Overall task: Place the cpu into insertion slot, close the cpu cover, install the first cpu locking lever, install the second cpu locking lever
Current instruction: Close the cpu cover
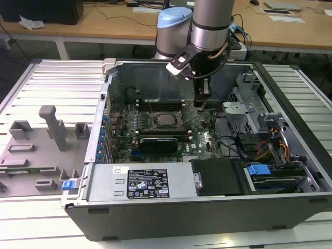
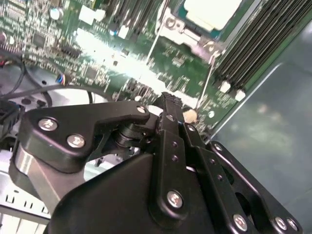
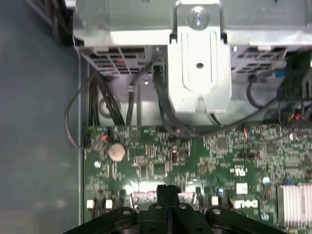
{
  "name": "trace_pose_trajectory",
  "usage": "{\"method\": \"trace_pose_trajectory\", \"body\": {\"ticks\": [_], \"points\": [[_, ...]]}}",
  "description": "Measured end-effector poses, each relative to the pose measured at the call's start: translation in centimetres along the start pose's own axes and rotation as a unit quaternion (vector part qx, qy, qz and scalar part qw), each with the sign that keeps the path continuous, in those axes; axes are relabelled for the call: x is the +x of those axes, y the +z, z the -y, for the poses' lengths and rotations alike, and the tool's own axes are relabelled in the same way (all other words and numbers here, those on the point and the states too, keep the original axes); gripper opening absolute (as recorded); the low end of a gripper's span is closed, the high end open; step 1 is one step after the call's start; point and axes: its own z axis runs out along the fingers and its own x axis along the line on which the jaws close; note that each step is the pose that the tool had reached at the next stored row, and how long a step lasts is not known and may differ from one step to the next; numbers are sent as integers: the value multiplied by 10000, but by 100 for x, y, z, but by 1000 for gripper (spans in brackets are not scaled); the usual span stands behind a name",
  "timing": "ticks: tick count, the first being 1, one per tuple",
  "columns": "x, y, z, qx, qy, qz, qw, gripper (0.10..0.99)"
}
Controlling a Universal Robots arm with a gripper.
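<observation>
Exterior view: an open dark-grey computer case (image 1: 207, 218) lies on a slatted metal bench (image 1: 52, 83). A silver and pale-blue robot arm (image 1: 210, 21) comes straight down into the case from above. Its black gripper (image 1: 202, 98) points downward and hangs low over the green motherboard (image 1: 202, 140). The small square cpu with a silvery-grey top (image 1: 167, 120) sits in the black-framed square insertion slot (image 1: 154, 120), just beside the gripper on the exterior view's left. Grey fixture blocks (image 1: 54, 127) stand on the bench, close beside the case. Second wrist view: the black fingers (image 2: 170, 112) are pressed together with nothing visible between them, and their tip is close above the green board (image 2: 97, 44). The pale-topped cpu (image 2: 213, 10) lies further off, ringed by the thin silvery cpu cover (image 2: 195, 39). A thin metal lever rod (image 2: 207, 80) runs from the cover toward the fingertips; I cannot tell whether they touch. Long black memory slots (image 2: 258, 39) run alongside. First wrist view: the closed fingers (image 3: 162, 192) meet over the green board (image 3: 219, 156), near a round silver coin battery (image 3: 117, 152), black cables (image 3: 105, 102) and a grey metal cage (image 3: 200, 63).
</observation>
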Motion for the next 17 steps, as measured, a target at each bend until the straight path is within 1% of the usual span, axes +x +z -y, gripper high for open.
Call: {"method": "trace_pose_trajectory", "body": {"ticks": [3,5,6,9,10,13,17], "points": [[2,5,-75,12,-1,0,10000,106],[2,16,-114,41,0,1,10000,106],[2,35,-128,75,-1,1,10000,106],[3,82,-153,148,-3,2,9999,106],[3,96,-164,164,-5,2,9999,106],[4,125,-183,168,-88,-4,9998,106],[4,168,-181,182,-160,-32,9997,106]]}}
